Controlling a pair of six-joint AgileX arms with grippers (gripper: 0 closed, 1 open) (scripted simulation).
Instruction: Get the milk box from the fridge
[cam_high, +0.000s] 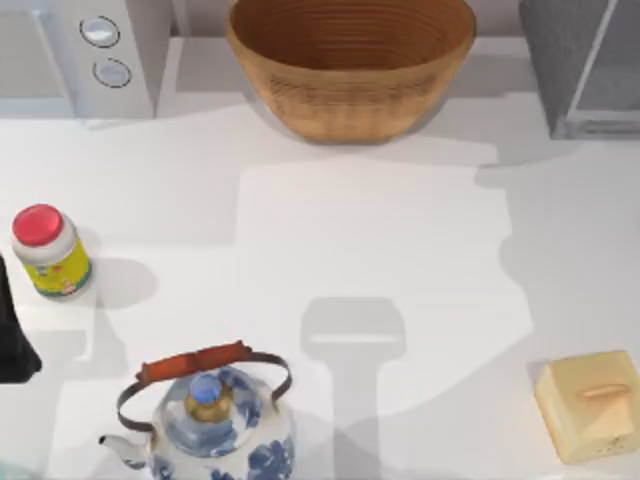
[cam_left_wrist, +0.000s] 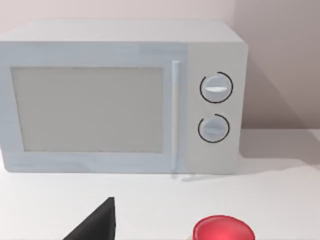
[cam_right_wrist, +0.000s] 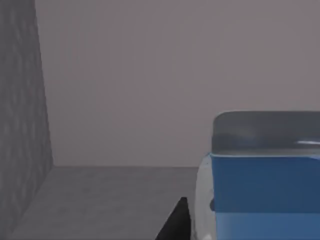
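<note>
Starting at the table's left edge, the left gripper (cam_high: 15, 340) sits beside the red-lidded jar (cam_high: 50, 250), its finger state indiscernible. Far right stands the fridge (cam_high: 580, 65); inside it, the milk box (cam_right_wrist: 265, 175) rests close by the right gripper (cam_right_wrist: 175, 222), whose finger state I cannot tell.

Fridge (cam_high: 555, 60) speckled, matt grey. Milk box (cam_right_wrist: 265, 195) glossy blue, grey ridged top. Basket (cam_high: 350, 65) woven, coarse. Kettle (cam_high: 220, 435) glazed ceramic. Bench (cam_high: 400, 260) smooth white.
</note>
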